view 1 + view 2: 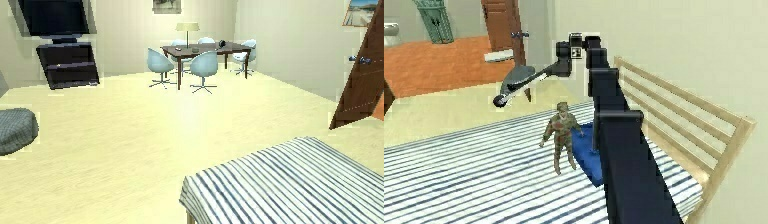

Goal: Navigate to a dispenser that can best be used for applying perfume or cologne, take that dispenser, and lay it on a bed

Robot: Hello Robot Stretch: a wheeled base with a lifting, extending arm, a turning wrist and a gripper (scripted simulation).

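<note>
A bed with a blue-and-white striped cover (474, 180) and a pale wooden slatted end (684, 120) spreads across the lower arm side view. Its corner (290, 185) shows at the forward view's bottom right. My dark arm (619, 130) reaches out over the bed. At the arm's far end the gripper (506, 97) hangs at the bed's far edge, over pale floor. I cannot tell whether it holds anything; its tip is a small grey shape. A brown doll-like figure (561, 135) and a flat blue thing (589, 152) rest on the cover beside the arm.
A dark dining table (205, 50) with pale blue chairs (203, 68) stands at the far middle, a television on a dark stand (60, 40) far left. A brown door (362, 75) stands at the right. A grey cushion (15, 128) lies left. Orange floor (444, 65) lies beyond the bed.
</note>
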